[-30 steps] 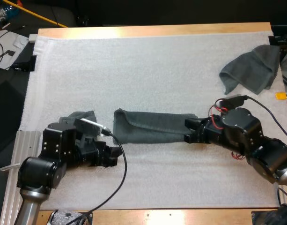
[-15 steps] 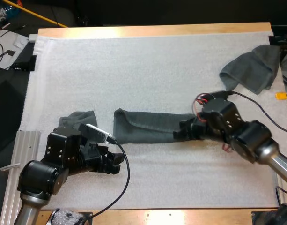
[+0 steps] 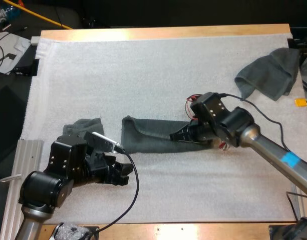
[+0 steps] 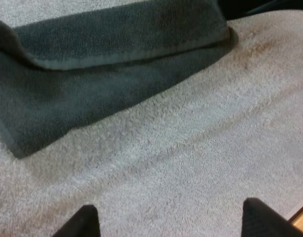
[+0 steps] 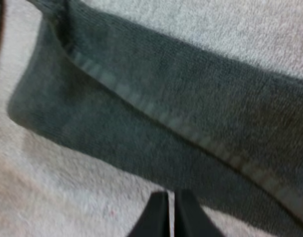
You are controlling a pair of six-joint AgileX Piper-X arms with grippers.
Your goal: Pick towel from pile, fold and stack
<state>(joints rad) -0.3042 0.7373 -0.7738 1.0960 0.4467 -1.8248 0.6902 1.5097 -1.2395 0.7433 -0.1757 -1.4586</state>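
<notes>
The left arm (image 3: pixel 43 185) and right arm (image 3: pixel 228 125) were black, built of rounded, drum-like housings on silver-grey tubes; the right tube bore a blue patch (image 3: pixel 290 160) (sticker or tape, hard to tell). The left pincer (image 4: pixel 166 222) and right pincer (image 5: pixel 168 212) were plain black.

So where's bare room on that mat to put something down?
Widest: the mat beyond the long towel, left of the crumpled towel. Also the near strip beside the left gripper. Crowded where the right gripper meets that towel.
</notes>
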